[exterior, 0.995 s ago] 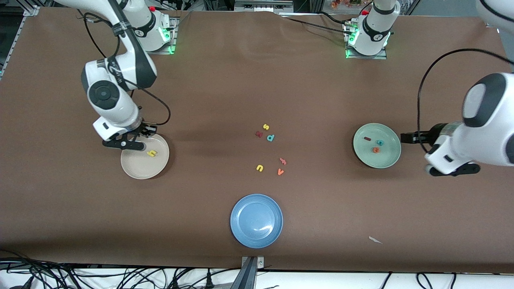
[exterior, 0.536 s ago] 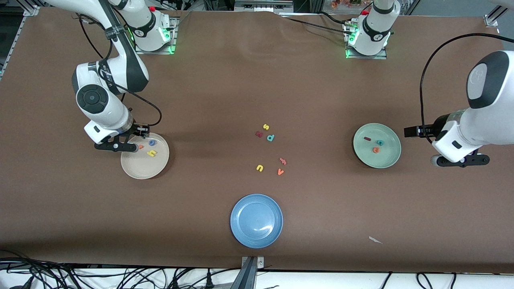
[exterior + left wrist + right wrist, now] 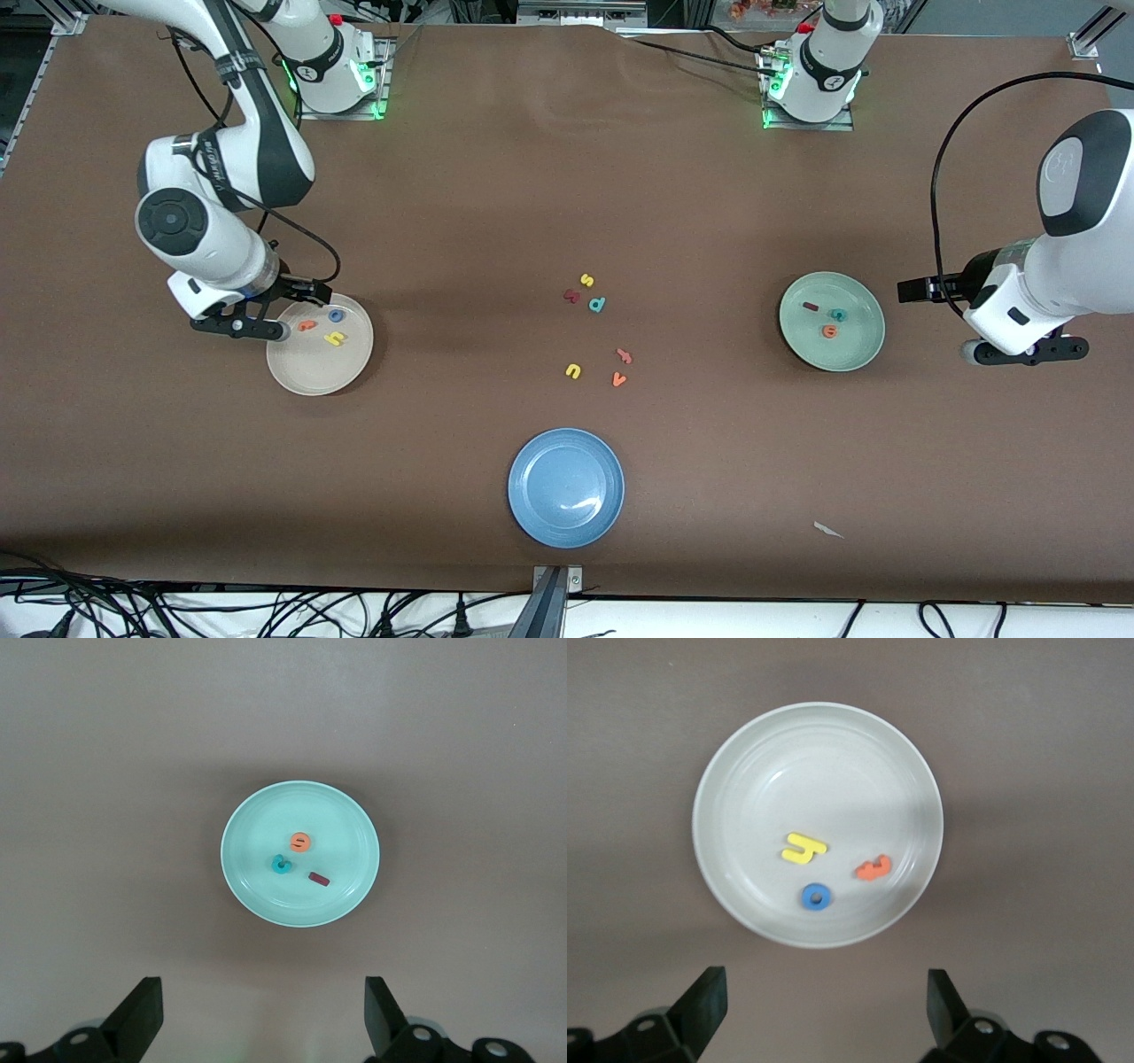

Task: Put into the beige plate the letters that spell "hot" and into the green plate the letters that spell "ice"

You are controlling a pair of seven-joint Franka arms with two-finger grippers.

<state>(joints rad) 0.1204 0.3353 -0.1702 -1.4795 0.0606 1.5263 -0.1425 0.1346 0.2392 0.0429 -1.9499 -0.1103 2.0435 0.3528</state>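
The beige plate (image 3: pixel 292 377) holds the yellow "h" (image 3: pixel 334 338), the blue "o" (image 3: pixel 336 315) and the orange "t" (image 3: pixel 306 325). My right gripper (image 3: pixel 239 328) hangs open and empty just off that plate's rim, toward the right arm's end of the table. Its wrist view shows the plate (image 3: pixel 718 771) with "h" (image 3: pixel 803 849), "o" (image 3: pixel 816 896) and "t" (image 3: pixel 873 868), and the open gripper (image 3: pixel 824 1010). The green plate (image 3: pixel 850 350) carries the dark red "i" (image 3: pixel 810 307), teal "c" (image 3: pixel 838 314) and orange "e" (image 3: pixel 829 331). My left gripper (image 3: pixel 1028 352) waits open beside it.
A blue plate (image 3: pixel 532 523) sits near the front camera. Loose letters lie mid-table: yellow "s" (image 3: pixel 586 280), a dark red letter (image 3: pixel 571 296), a teal letter (image 3: pixel 597 304), yellow "u" (image 3: pixel 573 371), a pinkish-orange letter (image 3: pixel 624 356) and orange "v" (image 3: pixel 618 379). A white scrap (image 3: pixel 827 530) lies near the front edge.
My right gripper has opened and drawn back off the beige plate, uncovering the blue "o" and orange "t" lying in it. The left arm has shifted slightly away from the green plate.
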